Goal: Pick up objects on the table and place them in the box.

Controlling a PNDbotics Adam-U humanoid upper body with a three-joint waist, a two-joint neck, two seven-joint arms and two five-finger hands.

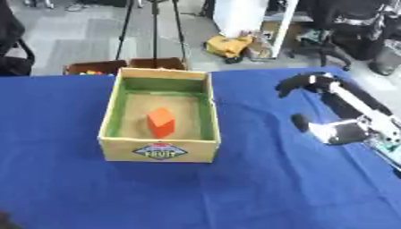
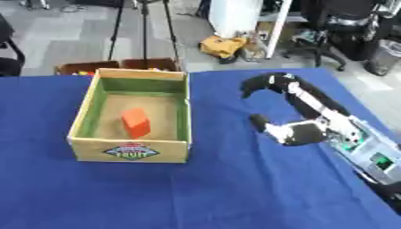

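A yellow cardboard box (image 1: pixel 159 150) with green inner walls stands on the blue table, left of the middle. An orange block (image 1: pixel 160 121) stands upright on its floor. My right hand (image 2: pixel 301 132) hangs over the blue cloth to the right of the box, apart from it. Its long fingers (image 2: pixel 301 96) reach toward the far side and bend at the tips, and the thumb (image 2: pixel 258 121) points left toward the box. The hand is open and holds nothing. No loose object shows on the cloth. A dark bit of my left hand shows at the bottom left corner of the left eye view.
The blue table (image 1: pixel 235 192) fills the near part of both views; its right edge runs under my right forearm (image 2: pixel 360 150). Behind the far edge sit a brown crate (image 1: pixel 125 66), tripod legs (image 1: pixel 154 31) and a yellow bag (image 1: pixel 227 46) on the floor.
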